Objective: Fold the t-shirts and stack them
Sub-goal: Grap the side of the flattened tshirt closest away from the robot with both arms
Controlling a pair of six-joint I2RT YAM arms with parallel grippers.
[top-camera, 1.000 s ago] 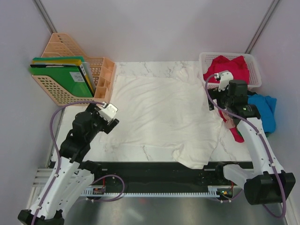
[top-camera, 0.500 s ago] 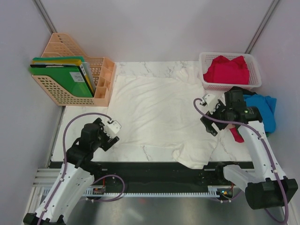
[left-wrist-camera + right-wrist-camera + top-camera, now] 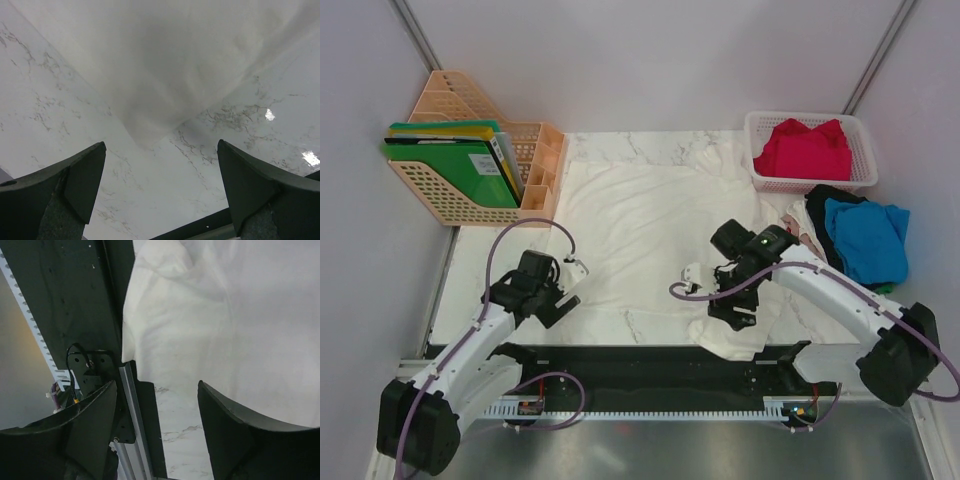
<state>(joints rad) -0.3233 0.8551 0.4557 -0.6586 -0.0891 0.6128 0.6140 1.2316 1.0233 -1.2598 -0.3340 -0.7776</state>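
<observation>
A large white t-shirt [image 3: 660, 235] lies spread flat over the marble table [image 3: 470, 270]. My left gripper [image 3: 558, 303] hovers open just off its near left corner. In the left wrist view that corner of the white t-shirt [image 3: 165, 75] sits ahead of the left gripper [image 3: 160, 185], with bare marble between the fingers [image 3: 75, 175]. My right gripper [image 3: 728, 310] is open above the near right part of the shirt at the table's front edge. The right wrist view shows the white t-shirt [image 3: 225, 315] just beyond the right gripper [image 3: 157, 405], which holds nothing. A red t-shirt [image 3: 805, 150] fills the basket; blue [image 3: 865, 235] and black [image 3: 828, 195] t-shirts lie at the right.
A white mesh basket [image 3: 760, 125] stands at the back right. An orange file rack [image 3: 535, 170] with green folders [image 3: 455, 165] stands at the back left. The black front rail [image 3: 75, 315] with cables runs along the table's near edge, under the hanging shirt part.
Both arms came down towards the near edge: the left from beside the file rack to the shirt's near left corner, the right from the basket to the near right part. The right jaws narrowed.
</observation>
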